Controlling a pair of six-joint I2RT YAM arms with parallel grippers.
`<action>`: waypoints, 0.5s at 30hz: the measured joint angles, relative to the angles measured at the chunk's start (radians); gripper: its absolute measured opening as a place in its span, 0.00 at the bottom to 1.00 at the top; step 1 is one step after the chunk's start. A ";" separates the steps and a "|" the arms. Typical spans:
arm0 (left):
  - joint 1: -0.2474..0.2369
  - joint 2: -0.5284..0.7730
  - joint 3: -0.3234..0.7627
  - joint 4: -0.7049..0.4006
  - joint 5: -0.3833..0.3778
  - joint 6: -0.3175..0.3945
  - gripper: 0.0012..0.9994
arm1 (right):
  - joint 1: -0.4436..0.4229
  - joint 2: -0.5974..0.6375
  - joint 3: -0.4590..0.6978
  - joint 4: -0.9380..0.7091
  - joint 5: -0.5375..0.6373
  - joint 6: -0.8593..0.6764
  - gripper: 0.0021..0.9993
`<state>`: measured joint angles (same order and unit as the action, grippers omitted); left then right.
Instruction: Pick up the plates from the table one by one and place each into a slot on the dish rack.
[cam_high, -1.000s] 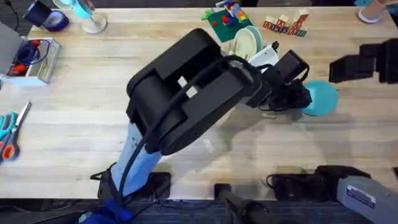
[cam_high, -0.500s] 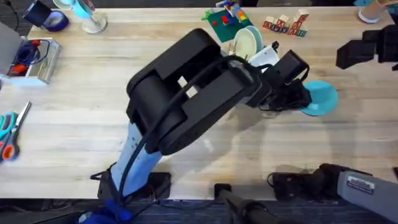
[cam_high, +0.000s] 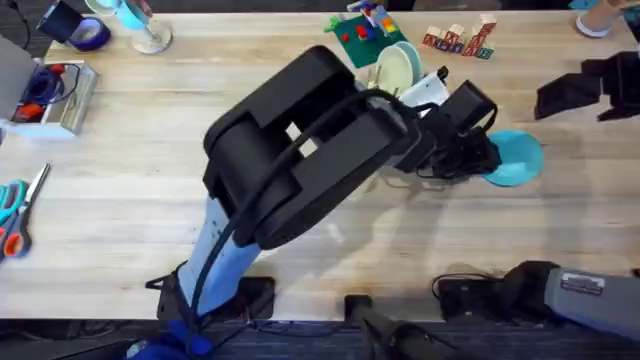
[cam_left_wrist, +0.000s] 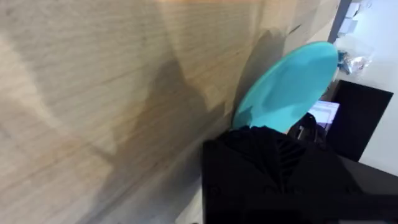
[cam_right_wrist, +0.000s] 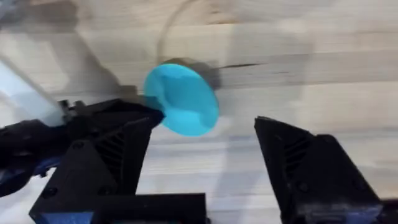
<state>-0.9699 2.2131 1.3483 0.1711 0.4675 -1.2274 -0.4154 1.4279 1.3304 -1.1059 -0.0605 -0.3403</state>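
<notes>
Robot lab: cluttered butcher-block table (cam_high: 120, 150).

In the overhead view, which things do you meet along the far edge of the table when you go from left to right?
Blue tape roll → clear glass → colourful toy-brick model → cream-yellow plate standing in the dish rack → small wooden blocks.

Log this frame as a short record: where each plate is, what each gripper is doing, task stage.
teal plate: tilted off the table, one edge at the left gripper
cream and pale green plates: upright in the dish rack
left gripper: at the teal plate's edge; grip not visible
right gripper: open, above the table, empty
stage: two plates racked, teal plate not yet
</notes>
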 joint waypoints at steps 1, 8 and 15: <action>0.000 0.000 0.000 0.000 0.000 0.000 0.04 | -0.009 0.014 0.000 -0.003 -0.022 -0.007 1.00; 0.000 0.000 0.000 -0.001 0.000 0.000 0.04 | -0.080 0.096 0.000 -0.066 -0.102 -0.102 1.00; 0.000 0.000 0.000 -0.001 0.000 0.000 0.04 | -0.184 0.134 0.000 -0.065 -0.117 -0.177 0.99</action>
<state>-0.9699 2.2131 1.3483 0.1703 0.4679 -1.2274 -0.5990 1.5614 1.3304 -1.1710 -0.1772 -0.5174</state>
